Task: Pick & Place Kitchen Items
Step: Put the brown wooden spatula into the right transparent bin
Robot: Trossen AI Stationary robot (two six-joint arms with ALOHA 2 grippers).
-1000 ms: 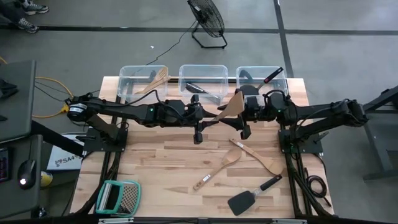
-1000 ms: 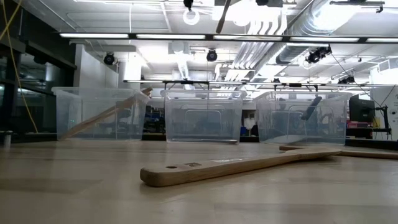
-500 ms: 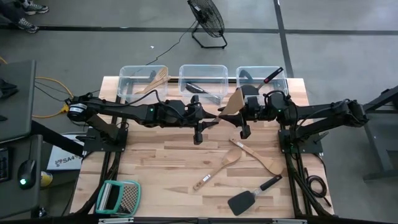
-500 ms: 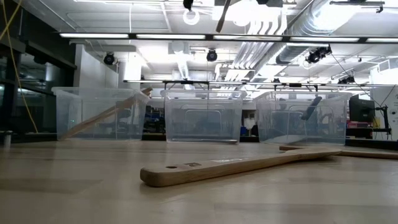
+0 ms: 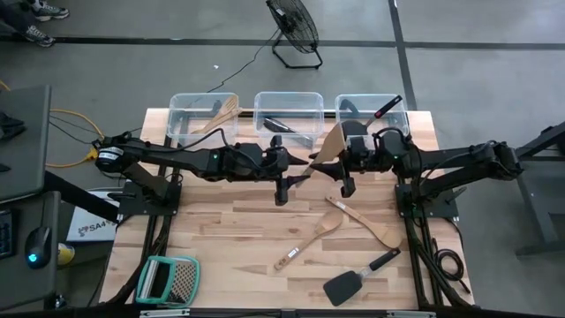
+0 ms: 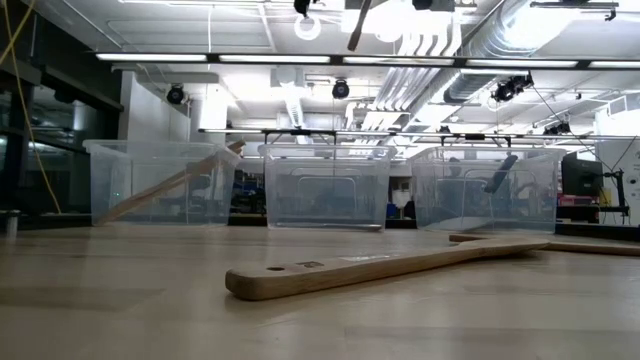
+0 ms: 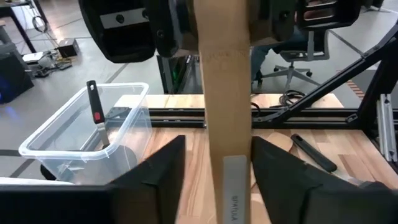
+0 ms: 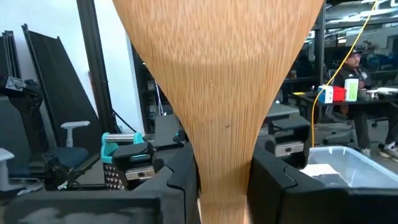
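Observation:
A pale wooden spatula hangs high over the table's middle, between my two raised arms. Its broad blade is at the right arm's end, and its handle slants toward the left arm. My right gripper is shut on the spatula. My left gripper is open, with one finger on each side of the handle. On the table lie two wooden spoons and a black spatula. My right gripper pinches the spatula's neck, where the blade narrows into the handle, between its two fingers. The fingers come nearly level from the table's right side. The spatula is lifted clear, and its blade fans out beyond the fingertips.
Three clear bins stand along the far edge, each with utensils inside. A teal-framed grater lies at the near left corner. In the low view a wooden utensil lies across the near table.

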